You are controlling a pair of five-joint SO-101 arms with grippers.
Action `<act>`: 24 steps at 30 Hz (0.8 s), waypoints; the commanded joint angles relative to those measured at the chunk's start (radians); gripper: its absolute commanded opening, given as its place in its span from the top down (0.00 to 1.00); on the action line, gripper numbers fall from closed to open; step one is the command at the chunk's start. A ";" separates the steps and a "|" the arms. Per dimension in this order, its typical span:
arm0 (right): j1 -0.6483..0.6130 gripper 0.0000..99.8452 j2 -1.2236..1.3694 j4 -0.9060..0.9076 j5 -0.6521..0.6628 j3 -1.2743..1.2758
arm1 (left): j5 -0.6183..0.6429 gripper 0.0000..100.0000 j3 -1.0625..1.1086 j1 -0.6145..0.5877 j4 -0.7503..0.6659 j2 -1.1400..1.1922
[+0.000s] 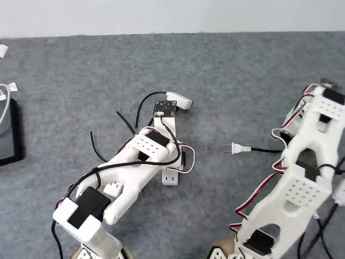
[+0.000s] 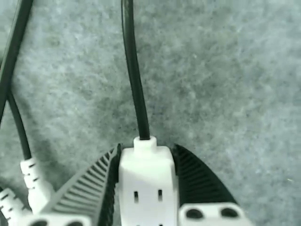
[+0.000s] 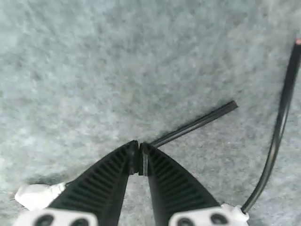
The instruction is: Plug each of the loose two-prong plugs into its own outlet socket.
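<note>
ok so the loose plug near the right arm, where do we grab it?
Probably grip the plug by its white body, from above, fingers across its width. It lies flat, prongs out one end, cord out the other.

Under my arms the table wears a grey felt mat (image 1: 242, 70). Right of centre on it lies a white two-prong plug (image 1: 236, 148), prongs pointing left, its thin black cord (image 1: 264, 150) trailing right. Near the middle rests a white outlet socket block (image 1: 170, 177). A second white socket block (image 1: 113, 189) lies to its left. A flat black slab (image 1: 8, 132) sits at the left edge.
</note>
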 commanded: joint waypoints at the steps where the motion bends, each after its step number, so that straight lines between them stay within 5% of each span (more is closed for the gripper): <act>1: -0.044 0.99 -0.008 0.010 -0.015 -0.054 | -0.006 0.99 -0.039 -0.008 -0.025 -0.005; 5: -0.085 0.99 -0.010 0.105 -0.029 -0.051 | -0.006 0.99 -0.039 -0.008 -0.025 -0.005; 15: -0.136 0.99 -0.019 0.176 -0.443 0.005 | -0.100 0.99 -0.041 -0.008 -0.014 -0.005; 24: -0.217 0.99 -0.019 0.116 -0.442 0.054 | -0.114 0.99 -0.041 -0.005 -0.005 -0.006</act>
